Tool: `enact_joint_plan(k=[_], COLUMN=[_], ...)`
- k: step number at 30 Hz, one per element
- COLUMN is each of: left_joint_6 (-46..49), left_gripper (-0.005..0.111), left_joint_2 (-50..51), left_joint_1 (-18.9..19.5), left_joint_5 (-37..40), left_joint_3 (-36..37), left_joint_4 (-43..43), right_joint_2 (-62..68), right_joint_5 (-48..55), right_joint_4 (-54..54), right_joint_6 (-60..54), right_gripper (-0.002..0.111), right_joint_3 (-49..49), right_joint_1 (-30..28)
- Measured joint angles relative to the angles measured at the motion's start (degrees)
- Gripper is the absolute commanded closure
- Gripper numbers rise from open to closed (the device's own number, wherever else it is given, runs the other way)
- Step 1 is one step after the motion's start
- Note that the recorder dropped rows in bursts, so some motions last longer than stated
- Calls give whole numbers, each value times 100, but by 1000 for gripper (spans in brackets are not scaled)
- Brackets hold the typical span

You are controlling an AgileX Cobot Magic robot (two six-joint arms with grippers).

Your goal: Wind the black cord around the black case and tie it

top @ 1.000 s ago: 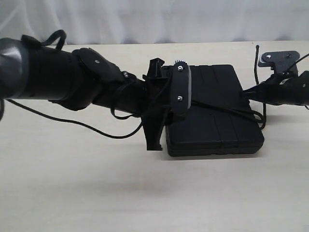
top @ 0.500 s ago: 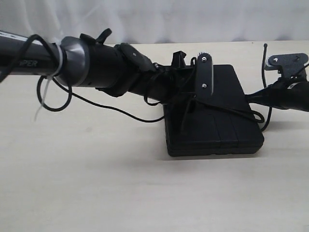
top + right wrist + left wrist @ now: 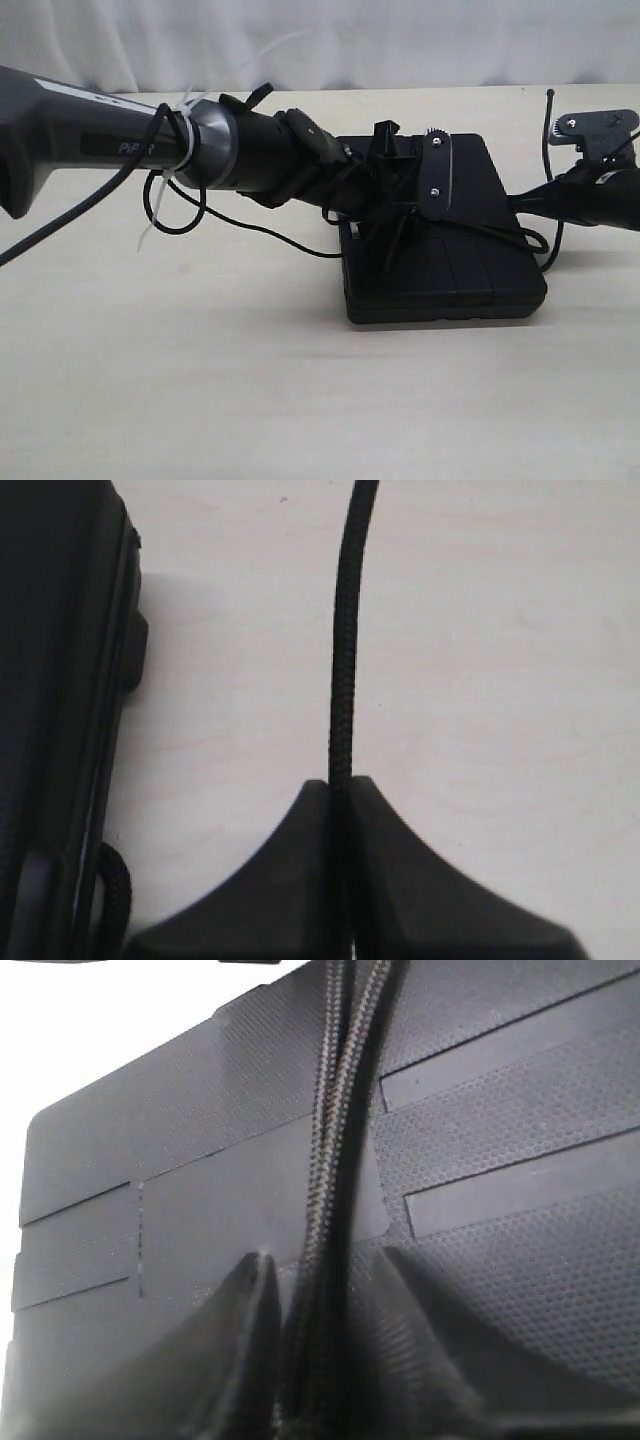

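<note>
The black case (image 3: pixel 450 275) lies flat on the table, right of centre. My left gripper (image 3: pixel 392 250) reaches over its left half. In the left wrist view the left gripper (image 3: pixel 320 1265) is closing on two strands of the black cord (image 3: pixel 330 1140), which run across the ribbed lid of the case (image 3: pixel 500 1120). My right gripper (image 3: pixel 553 195) sits just off the right edge of the case, and the cord's end (image 3: pixel 551 130) sticks up behind it. In the right wrist view the right gripper (image 3: pixel 340 780) is shut on one strand of the cord (image 3: pixel 342 630), beside the case (image 3: pixel 50 680).
A cable of the left arm hangs over the beige table (image 3: pixel 250 380) to the left of the case. A cable loop with a white zip tie (image 3: pixel 165 190) hangs from the left arm. A white curtain (image 3: pixel 400 40) closes off the back.
My left arm has stretched to the right, carrying its gripper from the left edge of the case to above the lid. The right gripper has hardly moved.
</note>
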Motion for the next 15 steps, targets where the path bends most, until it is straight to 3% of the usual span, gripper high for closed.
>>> enact_joint_plan(k=[2, 15], left_joint_6=[0, 0], left_gripper=[107, 107], left_joint_2=[0, -257], left_joint_1=[0, 0], left_joint_5=[-13, -48], left_joint_3=[0, 0], left_joint_4=[0, 0], right_joint_2=[0, 0], right_joint_5=[0, -23], right_joint_4=[-19, -24], right_joint_6=[0, 0], right_gripper=[104, 104], right_joint_3=[0, 0], right_joint_1=[0, 0])
